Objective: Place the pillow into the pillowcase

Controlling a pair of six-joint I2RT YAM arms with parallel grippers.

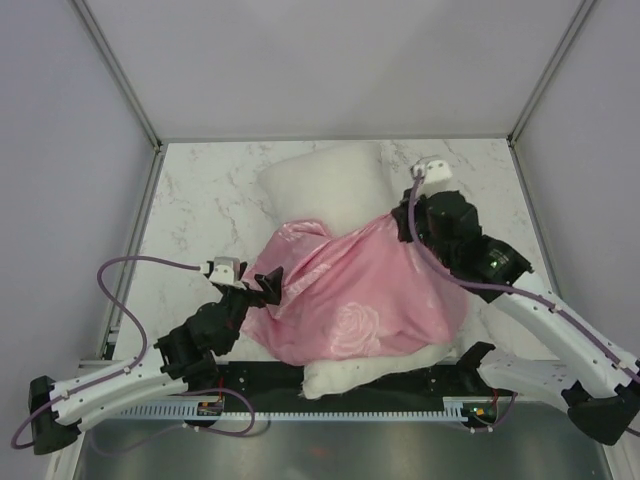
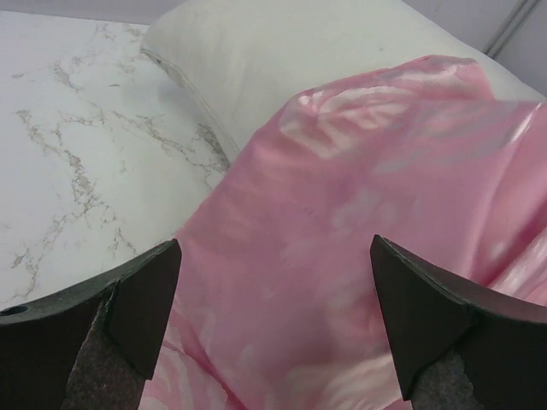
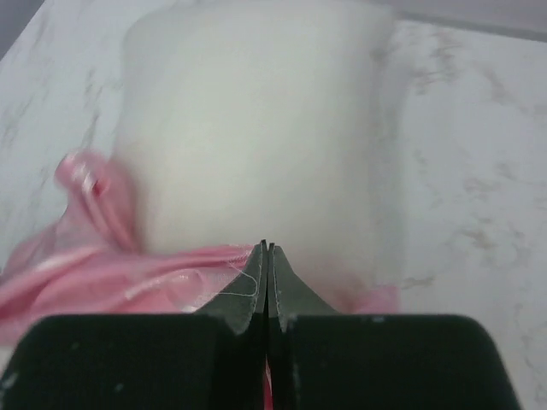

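Left tool (image 2: 275,256) gapes over the pink pillowcase (image 2: 385,171). The white pillow (image 2: 282,51) lies beyond, on the marble counter (image 2: 77,154).

L: white-and-black left arm (image 1: 110,380) low, from 7 o'clock toward centre | black two-finger left gripper (image 2: 273,325) spread wide | R: white-and-black right arm (image 1: 560,325) arched from 4 toward 1 o'clock | black right gripper (image 3: 267,256) pinched together on shiny pink satin pillowcase (image 3: 102,282) edge

Glossy satin pillowcase (image 1: 350,300), matt cloth pillow (image 1: 320,185)

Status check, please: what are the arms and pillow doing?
Left gripper open, over the pillowcase. Right gripper shut on its edge. Pillow partly covered, both ends showing. Nothing blocking.
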